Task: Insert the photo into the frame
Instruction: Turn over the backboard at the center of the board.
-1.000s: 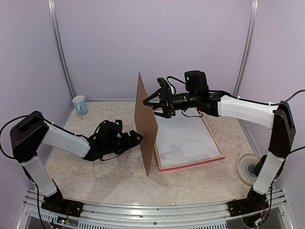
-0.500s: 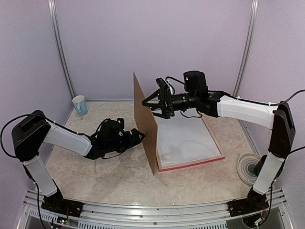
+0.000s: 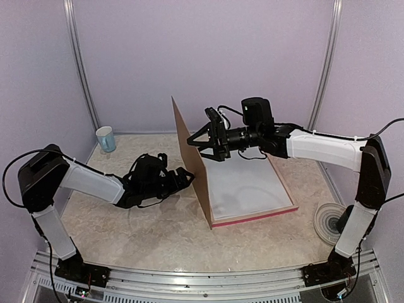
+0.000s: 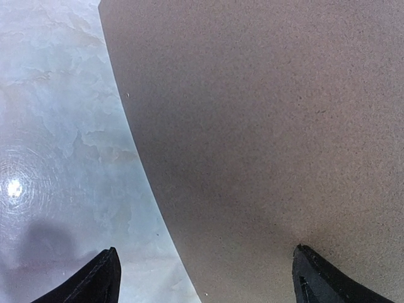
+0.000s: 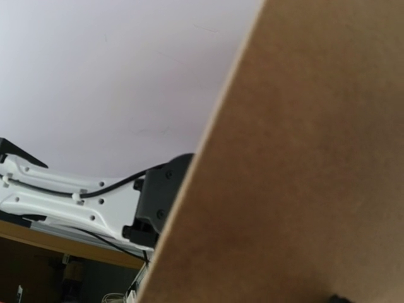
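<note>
The frame [image 3: 252, 216] lies flat on the table [image 3: 126, 233], right of centre, with a white sheet [image 3: 243, 183] inside it; whether this is the photo cannot be told. At its left rail a brown backing board [image 3: 192, 161] stands on edge, leaning. The left gripper [image 3: 187, 177] and right gripper [image 3: 199, 142] flank the board, jaws wide apart, gripping nothing.

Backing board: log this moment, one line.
backing board: on edge, tilted | left gripper: open, beside it | right gripper: open, at its other face | frame: flat
</note>
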`<state>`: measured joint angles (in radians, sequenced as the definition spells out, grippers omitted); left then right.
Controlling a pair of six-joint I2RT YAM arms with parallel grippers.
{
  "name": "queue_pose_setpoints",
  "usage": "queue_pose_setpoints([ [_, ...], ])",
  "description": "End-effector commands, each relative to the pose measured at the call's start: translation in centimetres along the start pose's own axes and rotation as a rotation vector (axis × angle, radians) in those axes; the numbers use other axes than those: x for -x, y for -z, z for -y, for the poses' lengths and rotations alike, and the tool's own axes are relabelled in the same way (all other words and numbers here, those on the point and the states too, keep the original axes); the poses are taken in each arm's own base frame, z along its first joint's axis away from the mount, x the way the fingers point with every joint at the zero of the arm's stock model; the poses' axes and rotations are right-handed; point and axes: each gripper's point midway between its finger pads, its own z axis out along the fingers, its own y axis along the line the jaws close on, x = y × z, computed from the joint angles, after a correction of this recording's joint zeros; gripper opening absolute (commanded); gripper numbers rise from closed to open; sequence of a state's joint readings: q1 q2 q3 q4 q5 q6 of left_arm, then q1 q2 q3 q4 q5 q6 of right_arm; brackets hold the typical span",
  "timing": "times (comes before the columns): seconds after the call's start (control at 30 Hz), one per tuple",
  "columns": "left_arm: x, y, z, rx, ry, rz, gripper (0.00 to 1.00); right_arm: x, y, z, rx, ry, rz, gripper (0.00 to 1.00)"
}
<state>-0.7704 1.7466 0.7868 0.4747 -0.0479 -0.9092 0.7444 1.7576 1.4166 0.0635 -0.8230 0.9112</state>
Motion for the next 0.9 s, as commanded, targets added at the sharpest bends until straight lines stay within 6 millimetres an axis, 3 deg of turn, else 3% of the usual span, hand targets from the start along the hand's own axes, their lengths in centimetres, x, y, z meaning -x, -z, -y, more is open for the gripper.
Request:
queue_pose_setpoints([
  [0.0, 0.5, -0.4, 1.2, -0.026, -0.027, 0.001, 0.93, -0.3, 0.4, -2.0, 0.036, 0.032, 0.006, 0.85],
  [0.37, 2.6, -0.2, 2.0, -0.031, -0.047, 0.03, 0.93, -0.7, 0.7, -1.8, 0.027, 0.031, 0.007, 0.86],
  [0.67, 4.6, 1.9, 3.4, -0.057, -0.064, 0.063, 0.93, -0.5, 0.7, -1.3, 0.019, 0.03, 0.012, 0.86],
  [0.87, 6.5, 3.8, 5.5, -0.097, -0.068, 0.092, 0.99, -0.7, 0.6, -0.6, 0.01, 0.018, 0.007, 0.85],
])
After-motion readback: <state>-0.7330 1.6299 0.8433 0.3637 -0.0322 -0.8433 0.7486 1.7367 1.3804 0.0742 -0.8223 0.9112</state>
